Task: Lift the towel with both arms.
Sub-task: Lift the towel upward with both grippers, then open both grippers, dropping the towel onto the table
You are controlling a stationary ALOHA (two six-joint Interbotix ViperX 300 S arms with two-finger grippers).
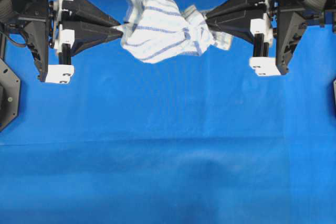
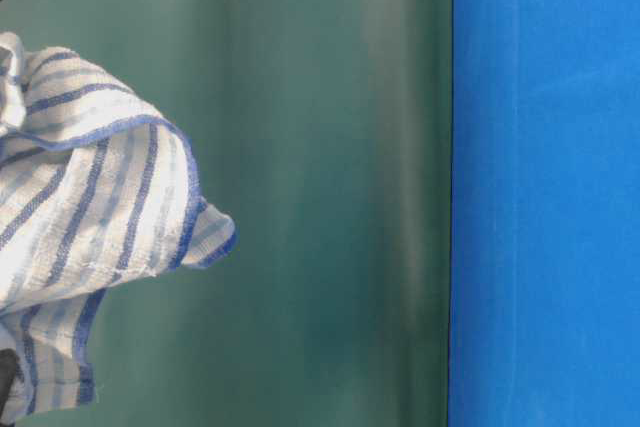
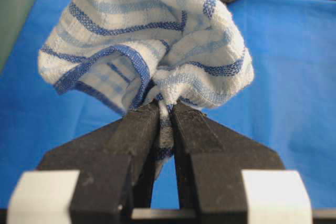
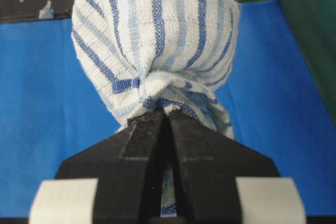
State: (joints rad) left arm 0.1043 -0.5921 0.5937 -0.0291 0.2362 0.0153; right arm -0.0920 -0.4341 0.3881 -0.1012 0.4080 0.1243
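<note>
My left gripper (image 3: 165, 109) had its jaws pinched on one bunched end of the towel (image 1: 157, 24), my right gripper (image 4: 167, 116) clamped the other. It hung between them, clear of the blue tabletop (image 1: 168, 156). Lift looked nearly done; next I'd raise evenly.

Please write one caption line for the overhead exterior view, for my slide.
Both hands, left and right, pinch the bunched striped towel between them.

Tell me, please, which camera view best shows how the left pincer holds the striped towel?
The left wrist view: the left pincer is shut on a bunched fold of the striped towel. Overhead shows only its tips meeting the cloth; the table-level and right wrist views miss it.
</note>
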